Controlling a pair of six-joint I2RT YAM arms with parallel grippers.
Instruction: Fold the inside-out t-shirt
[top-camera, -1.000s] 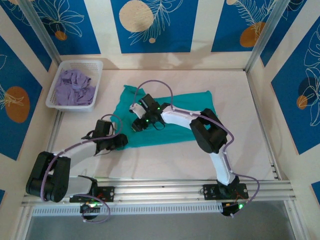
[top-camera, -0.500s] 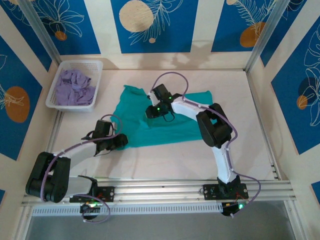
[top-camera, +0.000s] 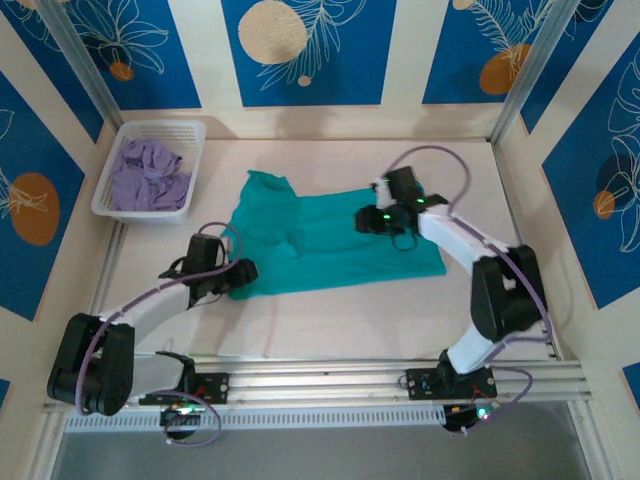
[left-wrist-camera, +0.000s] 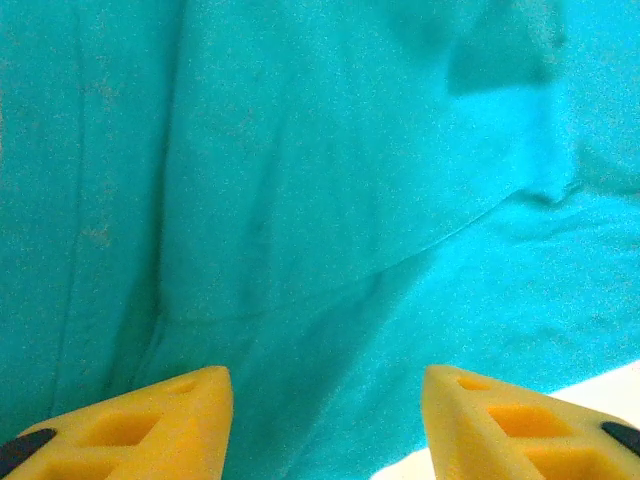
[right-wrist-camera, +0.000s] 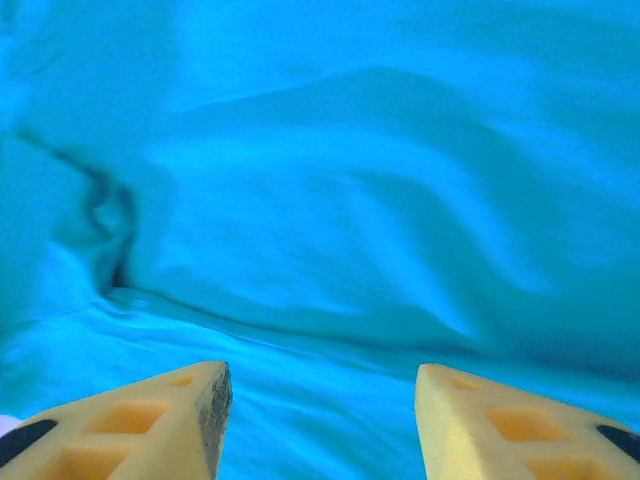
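Note:
The inside-out t-shirt (top-camera: 320, 245) lies spread out, teal and wrinkled, across the middle of the table. My left gripper (top-camera: 243, 271) rests at the shirt's near left corner. Its yellow fingers (left-wrist-camera: 160, 420) stand open just above the cloth (left-wrist-camera: 330, 200), with a sliver of table at the hem. My right gripper (top-camera: 364, 222) hovers over the shirt's right half, pointing left. It is open too, with only folds of fabric (right-wrist-camera: 330, 200) below and nothing pinched between its fingers (right-wrist-camera: 480, 425).
A white basket (top-camera: 160, 127) holding a lavender garment (top-camera: 148, 172) stands at the back left. Bare table (top-camera: 340, 325) runs between the shirt's near hem and the arm bases. Walls close in on the left, back and right.
My right gripper has swept from the shirt's left-middle to its right side, and the cloth lies as it did before. Both grippers have opened. The left arm barely moved.

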